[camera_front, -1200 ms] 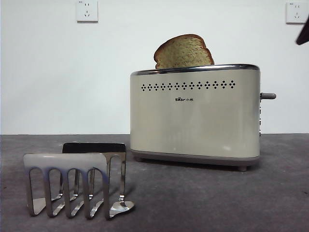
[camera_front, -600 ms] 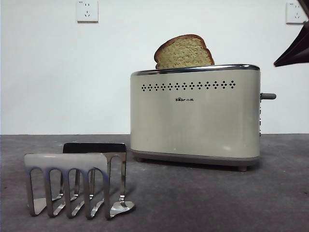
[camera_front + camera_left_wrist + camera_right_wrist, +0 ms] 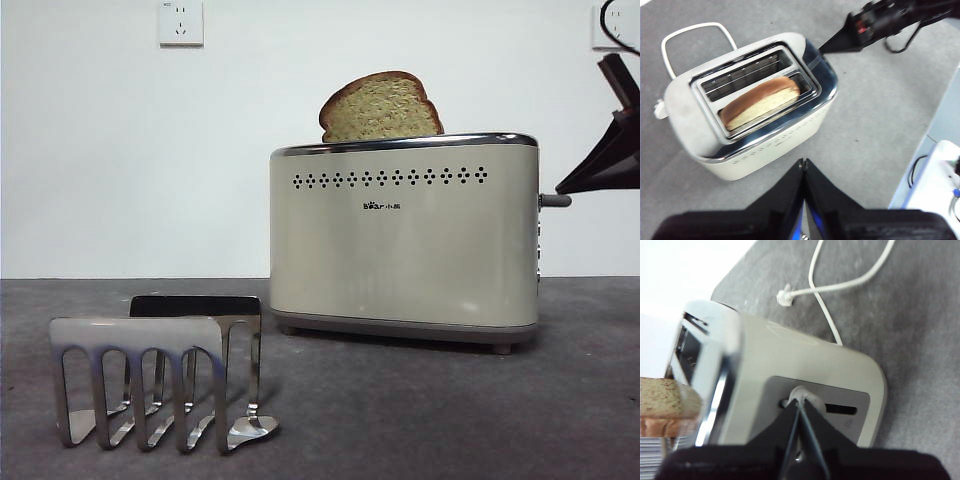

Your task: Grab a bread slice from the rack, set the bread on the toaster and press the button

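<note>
**Almost on the lever: right arm lined up to press**

Left to right in the front frame. Lower left: the rack (image 3: 160, 375), no bread in it. Centre: the toaster (image 3: 400, 250), with the slice of bread (image 3: 382, 108) standing in a slot, domed top well above the chrome rim. So bread is placed; only the press is left, by my read.

Right edge: the right gripper (image 3: 575, 186), dark and wedge-shaped, tip just above the button (image 3: 556, 199), which sticks out of the toaster's narrow end. Touching or a hair apart, can't tell from here. In the right wrist frame the button (image 3: 799, 394) sits right at the tip of the jaws, which are pressed together and hold nothing.

To do it well: keep the tip centred over the knob, push straight down along the slot, no sideways load or it slips off the short lever. Go until it latches.

The left gripper (image 3: 804, 167) is closed on nothing, hanging well above the toaster (image 3: 765, 145) at the bottom of its own frame, waiting.
</note>
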`<state>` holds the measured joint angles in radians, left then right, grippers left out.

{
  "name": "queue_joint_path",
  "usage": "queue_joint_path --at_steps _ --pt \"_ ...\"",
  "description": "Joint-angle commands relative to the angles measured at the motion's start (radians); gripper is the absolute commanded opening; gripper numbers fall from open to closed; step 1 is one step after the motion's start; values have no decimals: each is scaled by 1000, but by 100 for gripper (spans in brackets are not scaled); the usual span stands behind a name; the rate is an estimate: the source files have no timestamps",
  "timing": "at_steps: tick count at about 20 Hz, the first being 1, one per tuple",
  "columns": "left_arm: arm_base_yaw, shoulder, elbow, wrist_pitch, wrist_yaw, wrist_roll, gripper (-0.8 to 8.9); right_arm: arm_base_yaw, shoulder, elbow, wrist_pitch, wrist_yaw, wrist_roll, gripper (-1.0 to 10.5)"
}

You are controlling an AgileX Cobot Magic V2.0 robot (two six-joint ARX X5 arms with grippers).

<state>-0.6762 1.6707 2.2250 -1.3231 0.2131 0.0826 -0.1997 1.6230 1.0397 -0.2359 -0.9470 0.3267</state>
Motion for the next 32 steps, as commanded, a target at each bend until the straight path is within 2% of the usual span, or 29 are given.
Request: queue_joint_path --at_steps 1,7,14,25,32 --pt "-11 -29 -8 2 3 -13 -8 4 22 3 4 -5 -2 -8" --pt "-13 -123 -8 2 3 -31 -8 11 31 3 -26 -5 -39 -8" --pt "-13 -213 -8 2 3 -51 -8 17 64 3 -30 20 -47 -8" --pt "-13 -225 -8 2 3 -53 -8 18 180 3 -113 28 -126 -8" --pt "-12 -225 -8 2 3 -53 -8 24 188 3 -133 99 -145 -8"
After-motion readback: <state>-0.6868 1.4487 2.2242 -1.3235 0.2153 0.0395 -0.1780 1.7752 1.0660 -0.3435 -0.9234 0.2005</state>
